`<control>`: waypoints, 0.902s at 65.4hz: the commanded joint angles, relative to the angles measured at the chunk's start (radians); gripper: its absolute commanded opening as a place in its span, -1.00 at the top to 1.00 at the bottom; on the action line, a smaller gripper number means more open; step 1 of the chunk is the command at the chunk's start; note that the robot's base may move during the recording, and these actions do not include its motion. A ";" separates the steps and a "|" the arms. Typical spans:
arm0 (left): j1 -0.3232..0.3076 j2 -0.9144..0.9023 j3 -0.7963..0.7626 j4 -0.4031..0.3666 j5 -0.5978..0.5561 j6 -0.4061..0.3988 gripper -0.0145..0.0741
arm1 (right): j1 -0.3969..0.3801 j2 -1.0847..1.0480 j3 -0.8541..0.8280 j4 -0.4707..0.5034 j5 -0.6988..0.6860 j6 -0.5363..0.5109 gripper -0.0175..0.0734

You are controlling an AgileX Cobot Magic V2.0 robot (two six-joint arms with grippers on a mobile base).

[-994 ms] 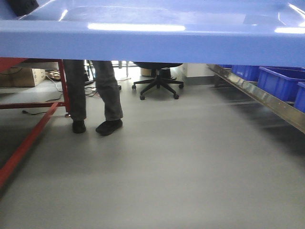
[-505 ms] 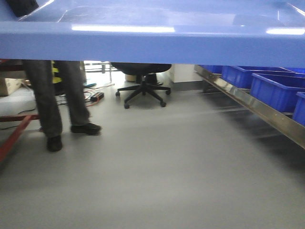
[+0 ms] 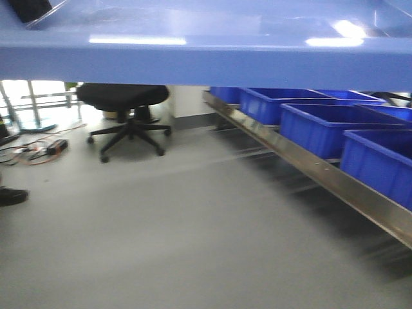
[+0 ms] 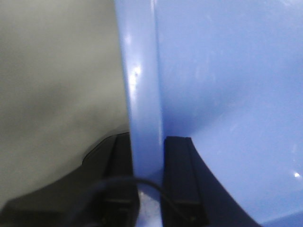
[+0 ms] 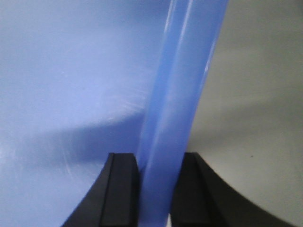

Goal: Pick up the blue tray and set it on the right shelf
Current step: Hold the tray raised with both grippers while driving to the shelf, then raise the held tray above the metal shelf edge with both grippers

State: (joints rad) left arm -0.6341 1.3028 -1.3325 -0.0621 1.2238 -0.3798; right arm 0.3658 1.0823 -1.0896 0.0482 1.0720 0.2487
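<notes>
The blue tray (image 3: 206,61) is held up in the air and spans the whole top of the front view, its long side wall facing me. My left gripper (image 4: 149,139) is shut on the tray's left rim (image 4: 142,94), one black finger on each side of it. My right gripper (image 5: 157,156) is shut on the tray's right rim (image 5: 184,85) in the same way. A black part of the left gripper (image 3: 29,8) shows at the tray's top left corner. The right shelf (image 3: 302,161) runs along the right side, its steel front rail slanting away, lower than the tray.
Several deep dark-blue bins (image 3: 322,125) stand in a row on the shelf. A black office chair (image 3: 125,109) stands at the back left, with cables (image 3: 35,151) on the floor beside it. A black shoe (image 3: 11,195) shows at the left edge. Grey floor (image 3: 180,232) fills the middle.
The view has swung to the right: the person's legs and the red frame slid out on the left, and the shelf with its bins fills more of the right. Both grippers still hold the tray.
</notes>
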 commanded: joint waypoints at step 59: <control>-0.004 -0.023 -0.022 0.008 0.090 0.031 0.78 | -0.002 -0.018 -0.031 -0.048 -0.043 -0.031 0.46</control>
State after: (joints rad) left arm -0.6341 1.3028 -1.3295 -0.0640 1.2238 -0.3798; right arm 0.3658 1.0823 -1.0896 0.0448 1.0720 0.2487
